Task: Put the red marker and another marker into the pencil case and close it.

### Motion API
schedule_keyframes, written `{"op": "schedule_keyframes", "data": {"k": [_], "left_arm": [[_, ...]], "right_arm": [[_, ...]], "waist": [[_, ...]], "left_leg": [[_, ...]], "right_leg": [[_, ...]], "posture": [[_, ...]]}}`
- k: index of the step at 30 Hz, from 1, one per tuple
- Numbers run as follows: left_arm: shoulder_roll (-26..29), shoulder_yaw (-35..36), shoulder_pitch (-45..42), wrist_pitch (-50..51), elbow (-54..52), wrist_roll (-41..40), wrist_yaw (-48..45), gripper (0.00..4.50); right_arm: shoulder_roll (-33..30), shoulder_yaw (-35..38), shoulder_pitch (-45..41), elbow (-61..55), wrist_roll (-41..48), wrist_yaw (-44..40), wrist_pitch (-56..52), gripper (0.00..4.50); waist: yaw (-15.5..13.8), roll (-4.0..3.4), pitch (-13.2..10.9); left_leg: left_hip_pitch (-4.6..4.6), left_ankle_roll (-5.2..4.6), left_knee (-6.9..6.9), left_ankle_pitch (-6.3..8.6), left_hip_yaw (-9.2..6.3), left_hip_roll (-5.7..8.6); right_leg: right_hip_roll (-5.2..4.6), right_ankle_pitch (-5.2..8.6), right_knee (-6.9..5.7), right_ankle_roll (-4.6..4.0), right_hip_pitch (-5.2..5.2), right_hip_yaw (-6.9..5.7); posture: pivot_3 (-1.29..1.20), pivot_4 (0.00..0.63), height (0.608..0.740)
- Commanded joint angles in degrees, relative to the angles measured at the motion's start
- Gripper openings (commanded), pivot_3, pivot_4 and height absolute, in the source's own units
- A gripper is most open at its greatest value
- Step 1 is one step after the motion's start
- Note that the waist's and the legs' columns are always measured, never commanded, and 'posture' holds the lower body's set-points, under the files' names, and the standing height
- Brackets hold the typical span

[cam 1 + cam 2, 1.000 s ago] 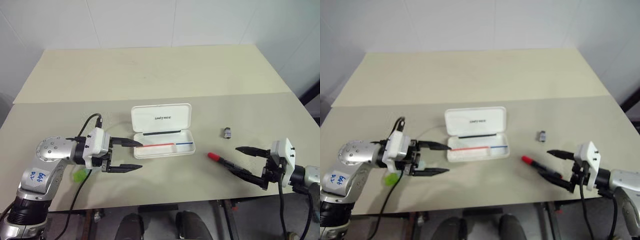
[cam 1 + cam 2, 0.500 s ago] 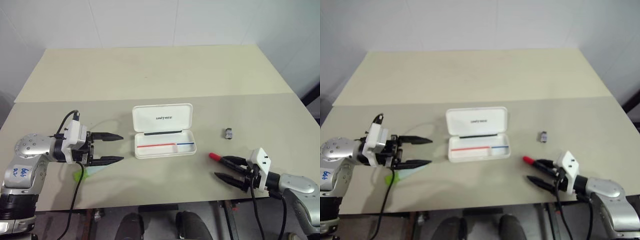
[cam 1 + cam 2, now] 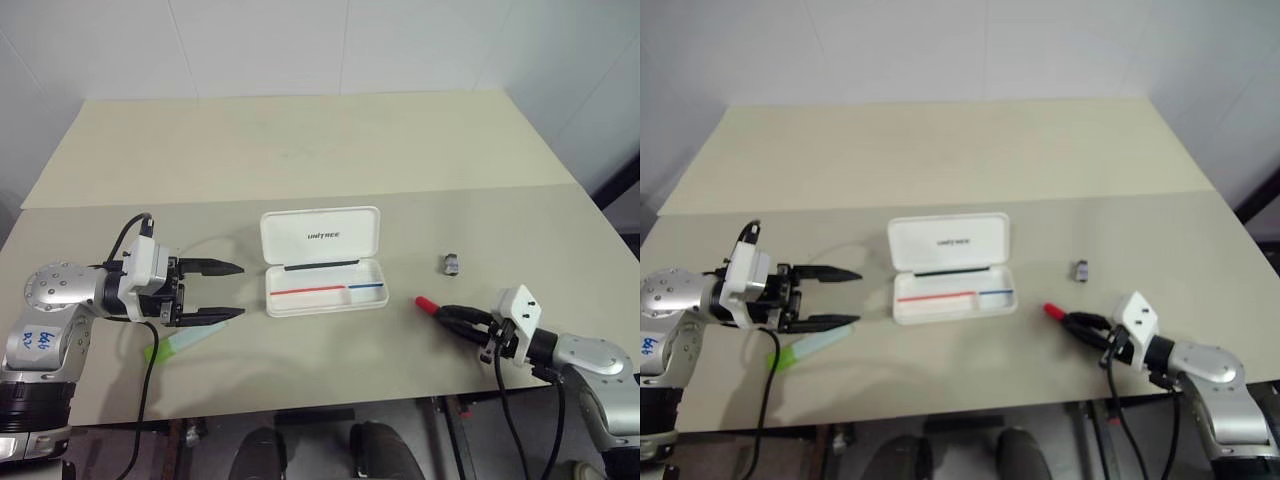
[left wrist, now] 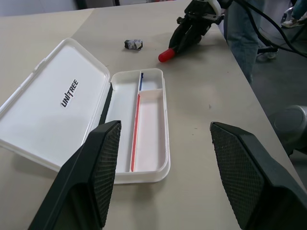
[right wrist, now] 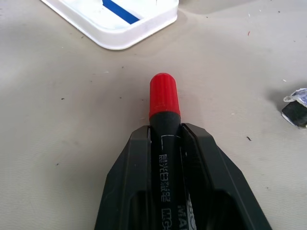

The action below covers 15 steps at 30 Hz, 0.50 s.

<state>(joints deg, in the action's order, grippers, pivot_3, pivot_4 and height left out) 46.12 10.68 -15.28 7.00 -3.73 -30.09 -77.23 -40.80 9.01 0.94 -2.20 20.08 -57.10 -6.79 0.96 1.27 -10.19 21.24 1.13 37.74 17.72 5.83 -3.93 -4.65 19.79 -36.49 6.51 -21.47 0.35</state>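
Beige table (image 3: 300,150): the right gripper (image 3: 450,314), at 4 o'clock from the open case (image 3: 325,262), is clamped on the red marker (image 5: 164,103), its cap pointing at the case. At 9 o'clock, the left gripper (image 3: 232,291) gapes empty above the green highlighter (image 3: 186,340). A grey object (image 3: 454,264) lies at 3 o'clock.
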Motion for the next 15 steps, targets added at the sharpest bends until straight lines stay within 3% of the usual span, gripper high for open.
{"op": "schedule_keyframes", "data": {"k": [1,9,15], "left_arm": [[-0.13,0.21,-0.36,-1.23,-0.23,0.10,0.41,3.17],[-0.41,0.37,-0.11,-2.21,0.44,0.41,0.99,3.17],[-0.19,0.44,0.01,-3.03,1.08,0.93,1.40,3.17]], "right_arm": [[-3.12,1.39,-2.26,-3.34,2.90,-3.71,-1.04,0.59],[-4.49,-0.73,-11.49,-7.74,4.89,-5.52,-4.15,0.59],[0.38,-8.94,-21.63,-9.01,2.68,-3.82,-7.48,0.59]], "waist": [[0.23,-0.12,-0.07],[0.81,-0.14,-0.08],[0.79,-0.14,-0.09]], "left_leg": [[0.00,-0.01,0.00,0.00,0.00,0.00],[0.02,0.00,-0.06,0.00,0.03,-0.06],[0.02,0.01,-0.06,0.01,0.04,-0.13]], "right_leg": [[0.00,-0.01,0.00,0.00,0.00,0.00],[0.05,0.00,0.04,0.00,-0.06,0.00],[0.08,0.00,0.03,-0.01,-0.10,-0.01]], "posture": [[0.00,0.150,0.740],[0.00,0.150,0.740],[0.00,0.150,0.740]]}}
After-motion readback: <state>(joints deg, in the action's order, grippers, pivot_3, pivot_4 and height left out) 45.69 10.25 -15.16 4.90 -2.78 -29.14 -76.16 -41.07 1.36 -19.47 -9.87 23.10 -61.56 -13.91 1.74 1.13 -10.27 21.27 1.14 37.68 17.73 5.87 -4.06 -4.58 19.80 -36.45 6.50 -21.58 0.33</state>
